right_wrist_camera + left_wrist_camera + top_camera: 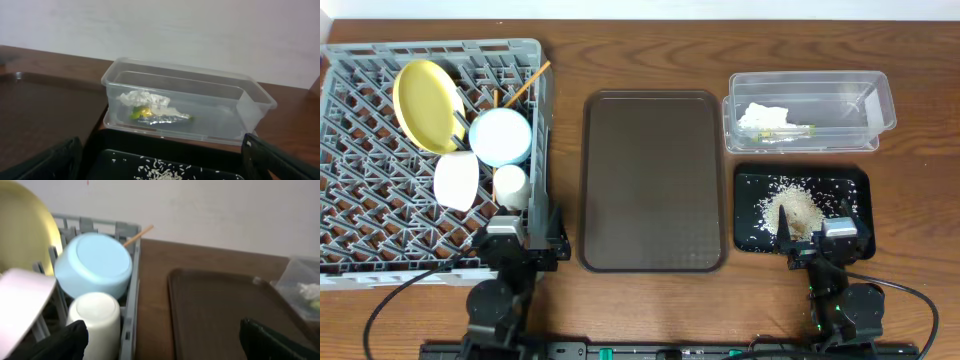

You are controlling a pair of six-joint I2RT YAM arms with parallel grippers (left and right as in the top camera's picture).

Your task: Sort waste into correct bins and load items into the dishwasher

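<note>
The grey dish rack (380, 225) at the left holds the yellow plate (426, 104), light blue bowl (501, 137), white bowl (456, 180), small white cup (511, 185) and chopsticks (525, 85). The clear tub (840, 100) holds the white tissue (763, 115) and the snack wrapper (785, 133). The black tray (855, 185) holds rice scraps (795, 212). My left gripper (525, 240) is open and empty at the rack's near right corner, beside the cup (95, 317). My right gripper (825, 240) is open and empty over the black tray's near edge (120, 155).
A large dark brown serving tray (653, 180) lies in the middle of the wooden table, between the rack and the bins. A white wall runs along the far edge.
</note>
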